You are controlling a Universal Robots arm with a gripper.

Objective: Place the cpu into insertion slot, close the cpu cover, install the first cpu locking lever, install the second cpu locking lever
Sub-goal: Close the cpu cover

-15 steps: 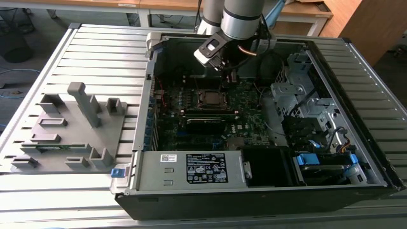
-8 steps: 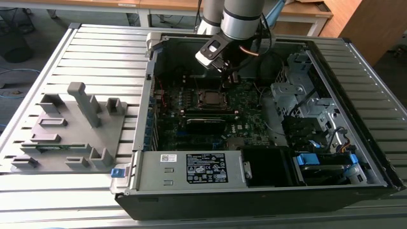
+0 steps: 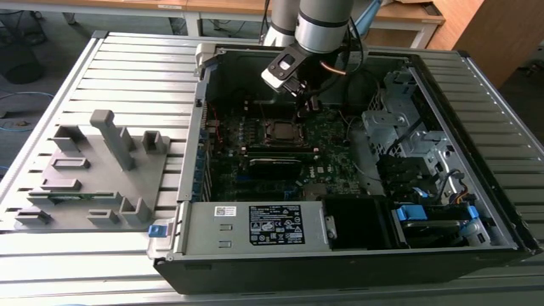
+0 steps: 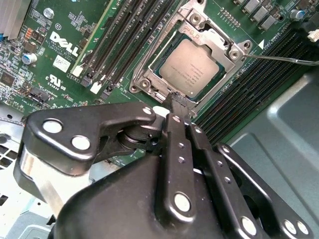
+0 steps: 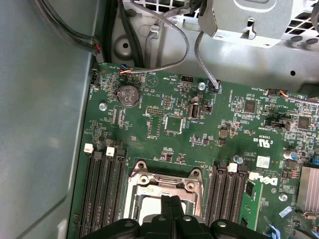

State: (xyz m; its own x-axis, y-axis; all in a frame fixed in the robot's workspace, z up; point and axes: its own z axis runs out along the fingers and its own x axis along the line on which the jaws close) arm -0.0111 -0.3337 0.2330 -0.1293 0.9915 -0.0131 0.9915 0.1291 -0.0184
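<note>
claw (image 4: 178, 110) fingers together, empty, at cpu cover (image 4: 202, 35) edge | cpu (image 4: 190, 67) seated beneath cover | locking lever (image 4: 279, 59) beside cover, unlatched | judged: press steadily, don't slip

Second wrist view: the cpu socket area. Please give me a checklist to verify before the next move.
1. Flat silver-grey square cpu seated in the silvery-rimmed square insertion slot: ok.
2. Thin silvery metal cpu cover lying down around the cpu: ok.
3. Thin metal rod lever beside the slot latched: cannot tell.
4. Black gripper near the slot's edge, jaws shut, holding nothing: ok.
</note>
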